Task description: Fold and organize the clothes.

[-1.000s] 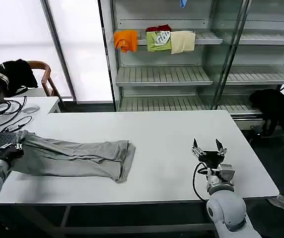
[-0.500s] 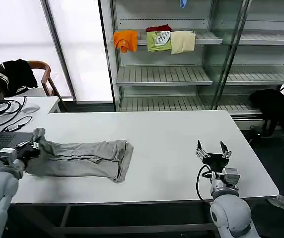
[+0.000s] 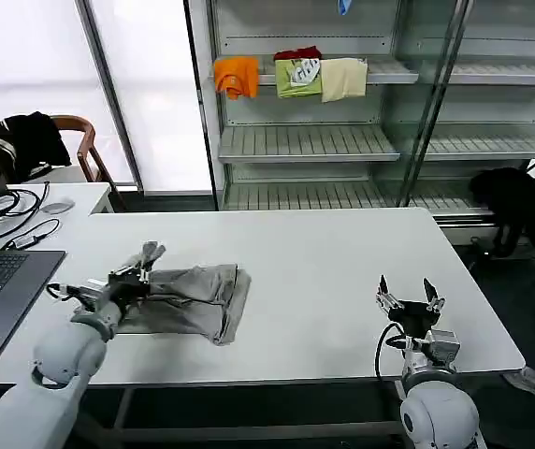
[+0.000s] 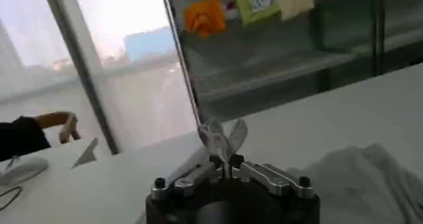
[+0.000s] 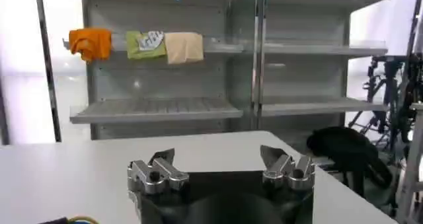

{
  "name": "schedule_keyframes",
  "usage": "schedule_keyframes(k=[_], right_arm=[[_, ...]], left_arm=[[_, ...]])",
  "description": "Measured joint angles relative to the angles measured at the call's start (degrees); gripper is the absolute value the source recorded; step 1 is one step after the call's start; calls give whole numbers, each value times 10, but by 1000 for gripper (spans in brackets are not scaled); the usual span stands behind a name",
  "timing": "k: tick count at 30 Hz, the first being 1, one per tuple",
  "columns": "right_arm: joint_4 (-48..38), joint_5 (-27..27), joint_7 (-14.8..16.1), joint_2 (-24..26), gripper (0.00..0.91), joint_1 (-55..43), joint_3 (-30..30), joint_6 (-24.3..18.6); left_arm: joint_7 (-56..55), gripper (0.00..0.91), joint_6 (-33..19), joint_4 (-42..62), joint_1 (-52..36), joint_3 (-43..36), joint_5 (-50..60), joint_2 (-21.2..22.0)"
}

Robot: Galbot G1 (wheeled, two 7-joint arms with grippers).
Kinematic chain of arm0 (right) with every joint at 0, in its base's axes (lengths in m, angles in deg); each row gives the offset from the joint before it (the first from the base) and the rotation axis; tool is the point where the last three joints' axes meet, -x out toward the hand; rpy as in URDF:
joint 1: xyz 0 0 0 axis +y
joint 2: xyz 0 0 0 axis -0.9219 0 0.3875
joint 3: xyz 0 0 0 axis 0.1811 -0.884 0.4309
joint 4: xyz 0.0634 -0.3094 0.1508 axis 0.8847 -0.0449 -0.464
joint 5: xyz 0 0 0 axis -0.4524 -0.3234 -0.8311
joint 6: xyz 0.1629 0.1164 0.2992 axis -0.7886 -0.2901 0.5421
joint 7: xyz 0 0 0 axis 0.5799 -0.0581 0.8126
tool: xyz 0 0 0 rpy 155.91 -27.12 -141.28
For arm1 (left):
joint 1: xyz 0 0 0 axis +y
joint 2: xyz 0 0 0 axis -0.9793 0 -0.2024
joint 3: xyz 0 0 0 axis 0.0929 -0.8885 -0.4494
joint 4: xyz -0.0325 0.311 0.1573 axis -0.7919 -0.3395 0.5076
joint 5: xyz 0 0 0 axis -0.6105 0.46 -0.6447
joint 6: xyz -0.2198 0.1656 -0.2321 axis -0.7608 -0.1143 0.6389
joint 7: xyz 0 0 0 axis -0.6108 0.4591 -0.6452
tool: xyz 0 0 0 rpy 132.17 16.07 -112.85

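One pair of light grey trousers (image 3: 188, 297) lies bunched on the left part of the white surface (image 3: 324, 271), near the robot's edge, its far end already doubled into a rough fold. The left gripper (image 3: 146, 257) has its jaws clenched on a pinch of the cloth's near-left end, raised a little above the rest of the fabric; in the left wrist view the same gripper (image 4: 223, 154) shows a tuft of grey cloth standing up between the closed tips. The right gripper (image 3: 408, 292) waits near the front right part of the surface, well apart from the trousers, with its jaws spread and nothing in them, as the right wrist view (image 5: 221, 164) confirms. The step in hand looks like carrying the held end over onto the body of the trousers to shorten them. To do that well, the pinch should be kept firm, the end lifted just enough to clear the wrinkles, and laid down flat and square to the folded edge, so the layers stack evenly instead of rolling into a heap.
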Motion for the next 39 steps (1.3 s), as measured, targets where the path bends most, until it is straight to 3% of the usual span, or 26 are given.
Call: schedule_keyframes(k=[19, 20, 21, 22, 39], right_arm=[[-27, 6, 0, -12, 907, 5, -8, -14], [-29, 6, 0, -12, 907, 6, -9, -15], [-30, 7, 0, -12, 907, 6, -10, -15], [-30, 7, 0, -13, 907, 6, -11, -16], [-31, 11, 0, -13, 907, 7, -23, -19]], left_arm=[[-2, 30, 26, 2, -60, -121, 0, 34], [0, 504, 26, 4, -61, -124, 1, 35], [1, 746, 27, 6, -61, -128, 3, 36], [3, 907, 27, 7, -61, -131, 4, 36], [-8, 907, 11, 47, -59, -141, -3, 88]])
